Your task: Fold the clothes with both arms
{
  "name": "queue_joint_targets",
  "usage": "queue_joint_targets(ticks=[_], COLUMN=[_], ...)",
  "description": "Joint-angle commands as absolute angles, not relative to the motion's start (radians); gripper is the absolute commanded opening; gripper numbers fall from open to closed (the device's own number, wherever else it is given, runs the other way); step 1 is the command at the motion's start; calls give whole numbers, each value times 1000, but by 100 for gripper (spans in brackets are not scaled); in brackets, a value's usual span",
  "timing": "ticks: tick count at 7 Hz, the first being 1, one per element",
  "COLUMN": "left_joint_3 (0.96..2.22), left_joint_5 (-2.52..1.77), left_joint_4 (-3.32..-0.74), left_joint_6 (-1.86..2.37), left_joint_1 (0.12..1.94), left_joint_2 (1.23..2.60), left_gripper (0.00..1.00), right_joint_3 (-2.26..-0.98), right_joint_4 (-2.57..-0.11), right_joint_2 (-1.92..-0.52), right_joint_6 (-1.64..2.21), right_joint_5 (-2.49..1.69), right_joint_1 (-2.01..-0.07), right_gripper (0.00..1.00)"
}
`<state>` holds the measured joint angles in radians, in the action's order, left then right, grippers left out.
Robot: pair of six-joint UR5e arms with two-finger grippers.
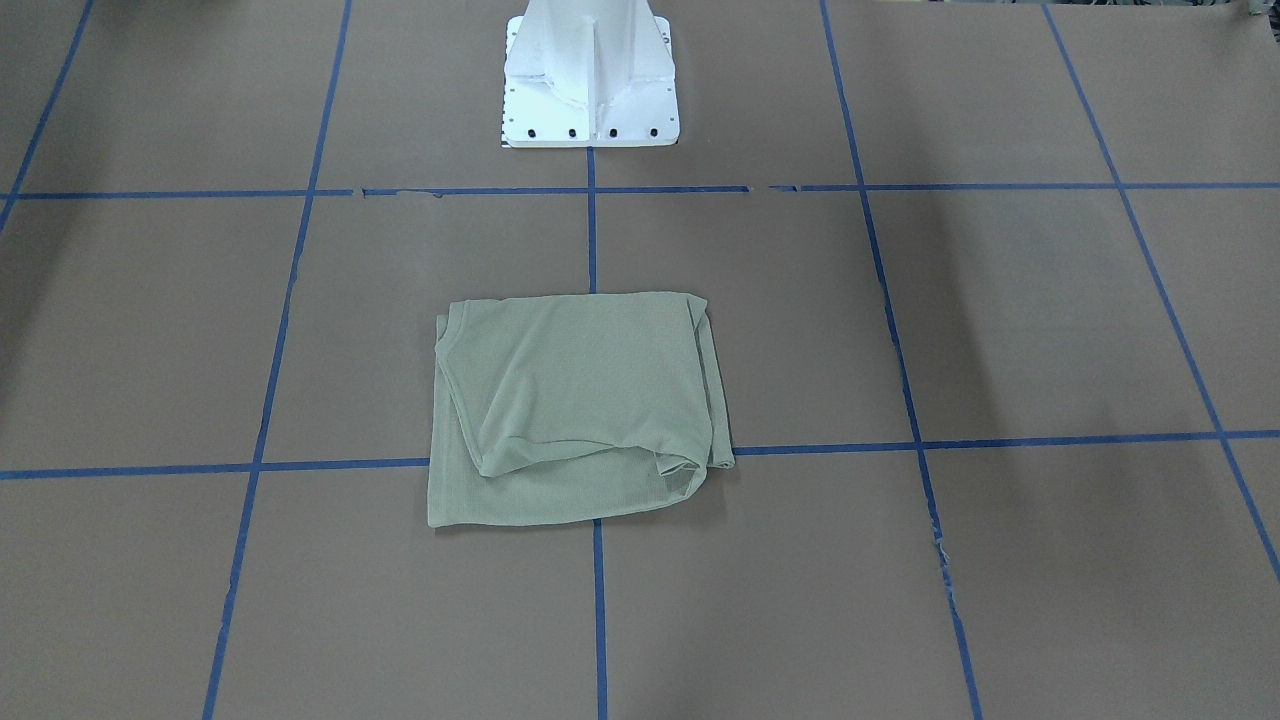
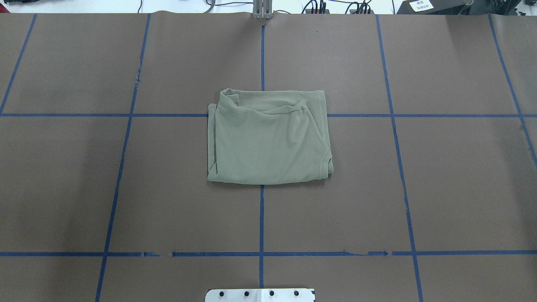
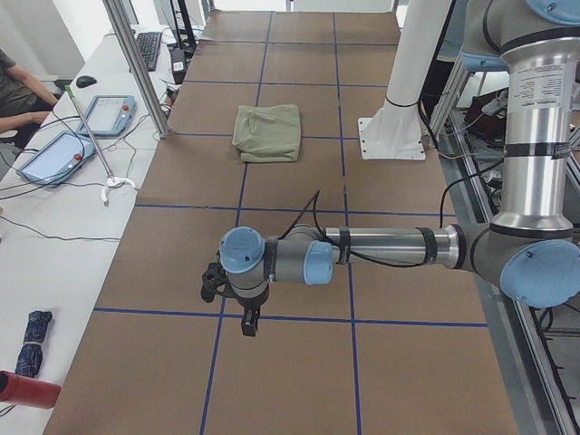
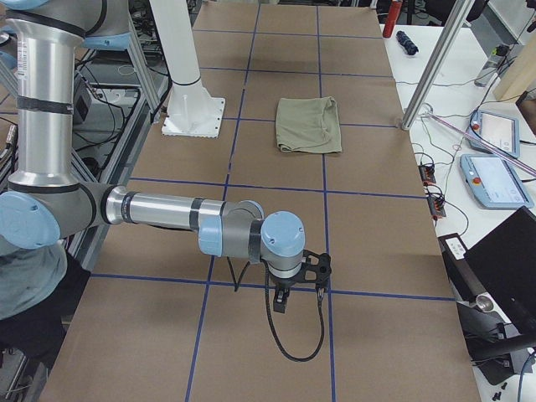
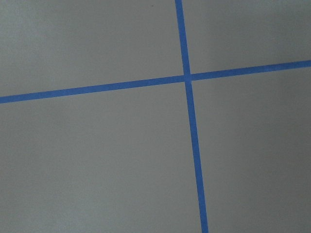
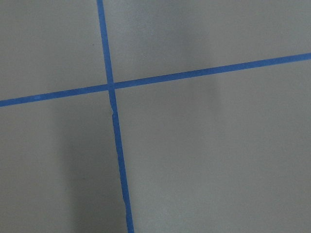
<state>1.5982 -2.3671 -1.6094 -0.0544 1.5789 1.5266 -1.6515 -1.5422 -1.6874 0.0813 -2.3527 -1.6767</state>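
Observation:
The olive-green shirt lies folded into a compact rectangle in the middle of the brown table, also in the overhead view and both side views. No neck label or hang tag shows. Neither arm appears in the front or overhead view. My left gripper hangs over bare table far from the shirt, near the table's left end. My right gripper hangs likewise near the right end. I cannot tell whether either is open or shut. Both wrist views show only brown paper and blue tape.
The white pedestal stands at the robot's side of the table. Blue tape lines form a grid. An operators' desk holds teach pendants. A metal post stands at the table's far edge.

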Motion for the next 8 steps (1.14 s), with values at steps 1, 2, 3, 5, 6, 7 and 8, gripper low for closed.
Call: queue_joint_targets(ticks=[1, 2, 3, 5, 6, 7, 8], left_joint_3=[1598, 1600, 1600, 1600, 1600, 1604, 1605], left_joint_5=[-2368, -2368, -2370, -2370, -2370, -2370, -2370], left_joint_4=[-1609, -1609, -1609, -1609, -1609, -1608, -1608], left_joint_6=[-20, -20, -20, -20, -20, -20, -20], left_joint_1=[1578, 1578, 1578, 1578, 1578, 1578, 1578], left_joint_2=[1531, 1531, 1531, 1531, 1531, 1531, 1531], left_gripper=[100, 100, 100, 100, 100, 100, 100], right_joint_3=[-1652, -1652, -1652, -1654, -1655, -1658, -1658], right_joint_4=[-1545, -1545, -1546, -1546, -1548, -1554, -1558], right_joint_2=[-1687, -1687, -1689, -1692, -1692, -1697, -1709], right_joint_6=[77, 65, 63, 61, 58, 34, 16], right_joint_5=[-2355, -2350, -2350, -2355, -2355, -2355, -2353], right_joint_1=[-1674, -1666, -1660, -1654, -1649, -1620, -1599], right_gripper=[100, 100, 100, 100, 100, 100, 100])
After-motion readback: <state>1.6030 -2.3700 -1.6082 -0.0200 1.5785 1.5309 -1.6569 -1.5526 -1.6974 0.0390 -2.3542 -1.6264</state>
